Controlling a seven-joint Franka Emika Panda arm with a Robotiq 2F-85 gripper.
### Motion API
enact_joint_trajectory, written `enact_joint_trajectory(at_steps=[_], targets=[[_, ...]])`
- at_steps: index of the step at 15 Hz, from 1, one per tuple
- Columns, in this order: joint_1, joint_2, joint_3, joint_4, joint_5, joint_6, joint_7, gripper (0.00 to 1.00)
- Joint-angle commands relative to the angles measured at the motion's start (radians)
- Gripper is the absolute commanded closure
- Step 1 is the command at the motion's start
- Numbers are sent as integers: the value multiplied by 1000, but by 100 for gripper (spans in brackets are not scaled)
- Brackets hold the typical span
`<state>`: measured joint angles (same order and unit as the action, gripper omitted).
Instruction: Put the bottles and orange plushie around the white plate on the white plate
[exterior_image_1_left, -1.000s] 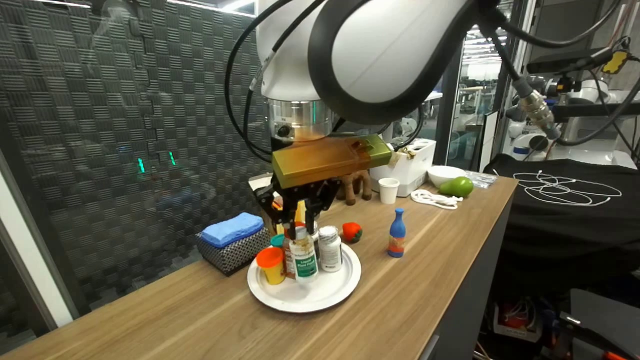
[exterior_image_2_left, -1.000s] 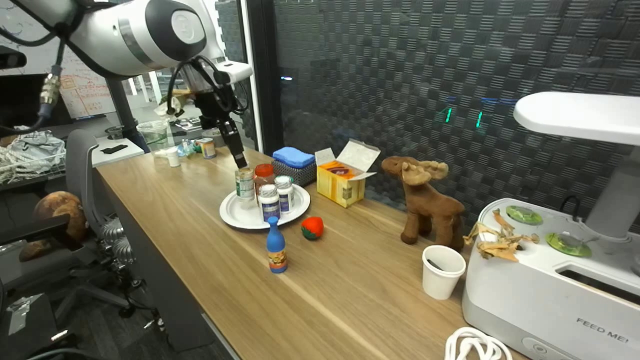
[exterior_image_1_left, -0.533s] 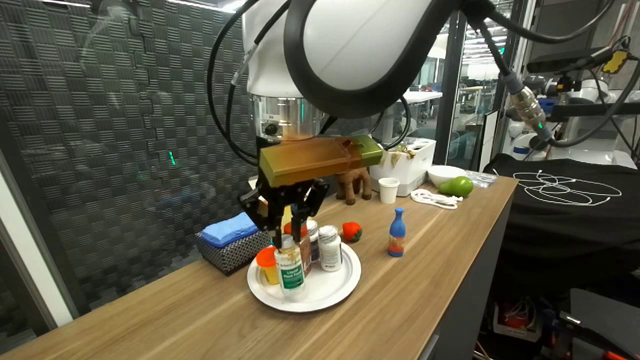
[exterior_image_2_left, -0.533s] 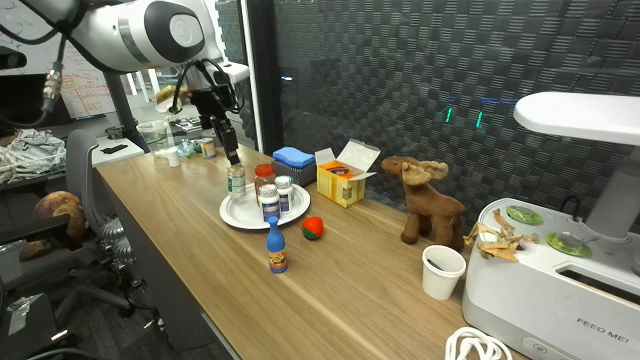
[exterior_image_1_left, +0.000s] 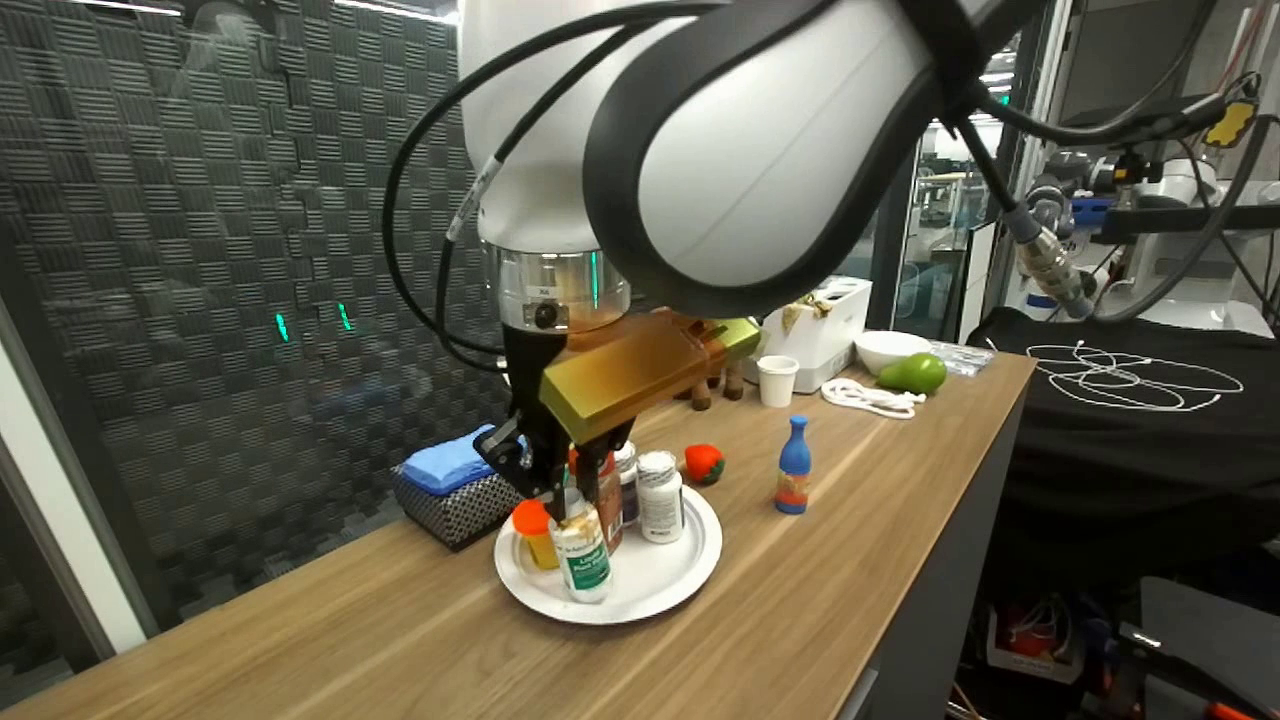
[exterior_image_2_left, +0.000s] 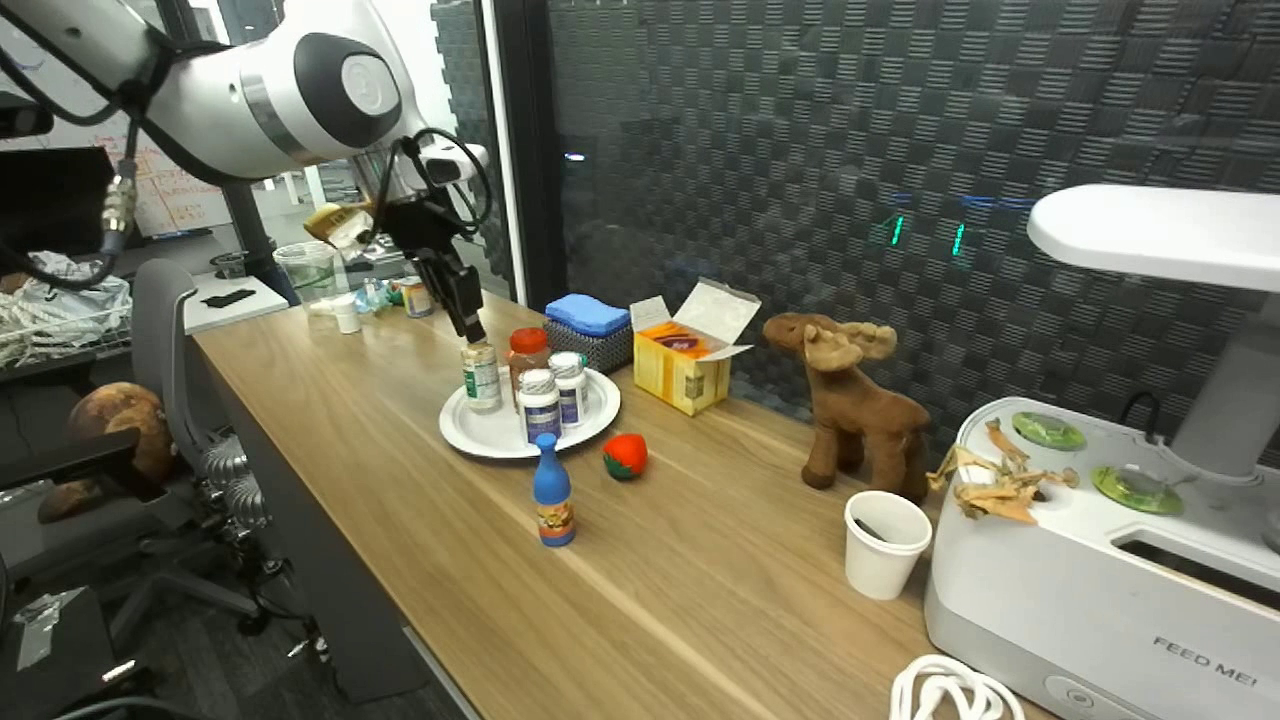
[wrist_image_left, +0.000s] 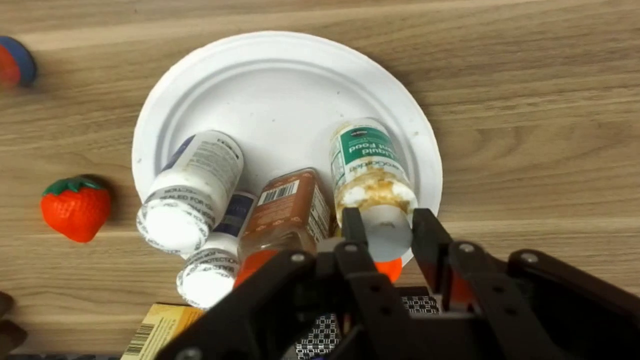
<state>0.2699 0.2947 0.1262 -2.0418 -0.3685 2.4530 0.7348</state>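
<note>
In the wrist view, the pincer (wrist_image_left: 387, 218) partly hides the brownish-orange bottle (wrist_image_left: 285, 207), and the bottom edge crops the yellow box (wrist_image_left: 161, 327). In an exterior view, the robot arm (exterior_image_1_left: 785, 165) and its gold block (exterior_image_1_left: 625, 375) hide most of the plush moose (exterior_image_1_left: 702, 393).

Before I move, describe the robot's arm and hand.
The smooth, rounded white arm has a broad black ring, looping black cables and a cylindrical silvery collar. The black, two-fingered hand shows small round grey screw heads; beside it is a box-shaped gold-and-orange block.
</note>
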Motion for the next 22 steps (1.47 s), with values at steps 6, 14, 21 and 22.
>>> enact_joint_trajectory(at_steps=[6, 14, 21, 22], targets=[[52, 18, -84, -11, -119, 156, 29, 93], [48, -22, -80, -99, -78, 208, -6, 45], [62, -177, -121, -157, -176, 115, 122, 0], [54, -205, -127, -166, -206, 85, 176, 0]])
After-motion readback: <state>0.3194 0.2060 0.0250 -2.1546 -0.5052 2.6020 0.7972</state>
